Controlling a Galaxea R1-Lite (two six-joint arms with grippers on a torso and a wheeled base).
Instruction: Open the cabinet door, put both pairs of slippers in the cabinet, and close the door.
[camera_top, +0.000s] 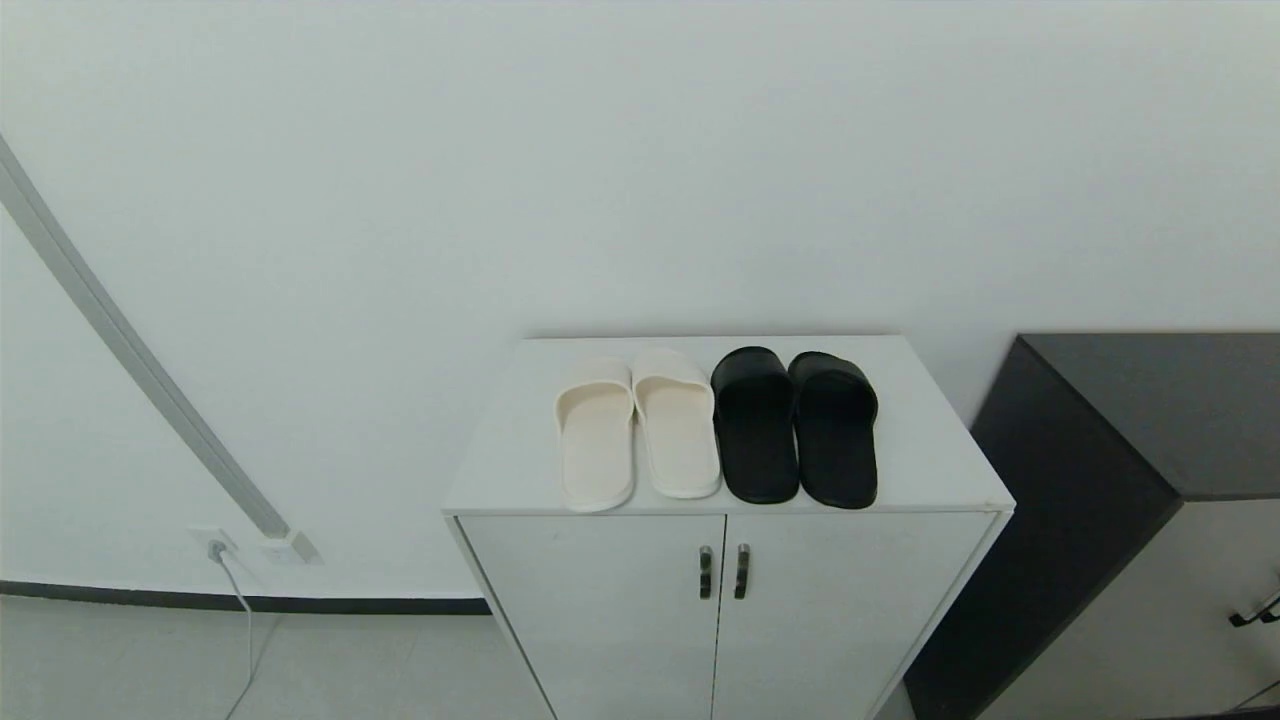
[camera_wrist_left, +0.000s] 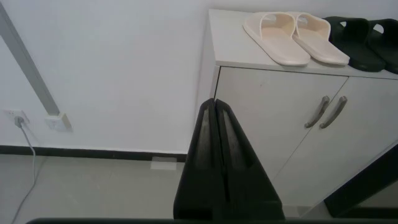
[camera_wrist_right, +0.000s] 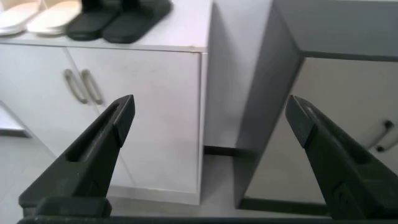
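White wall (camera_top: 640, 170) backs the work area, and a white cabinet (camera_top: 500, 470) stands against it.

**Task items.** Both pairs are on the cabinet's top. The cream slippers (camera_top: 640, 430) lie towards its left half and the black slippers (camera_top: 795, 425) just beside them towards its right, heels at or near the front edge. Both doors (camera_top: 590, 620) are closed. The two handles (camera_top: 722, 571) sit upright and close together at the centre seam, under the cabinet's top. No part of the task appears done.

**Grippers.** The left gripper (camera_wrist_left: 215, 102) is off the cabinet's left front corner, apart from it, with its jaws pressed together and holding nothing. The right gripper (camera_wrist_right: 209, 106) faces the cabinet's right side with its jaws spread wide and empty.

**Surroundings.** A dark cabinet (camera_top: 1100, 470) stands near the white cabinet's right side. A wall socket (camera_top: 212, 545) with a plugged cable sits low on the wall, well to the cabinet's left.

**Risks, as judged:**
- The handles are so near each other that a wide jaw could catch both, or slip off one, which would jam or half-open a door.
- The right door could swing against the dark cabinet.
- A hard pull could jolt the cabinet and drop a slipper off its front edge.
- The left jaws must part before any grasp, or they will only push the slippers.
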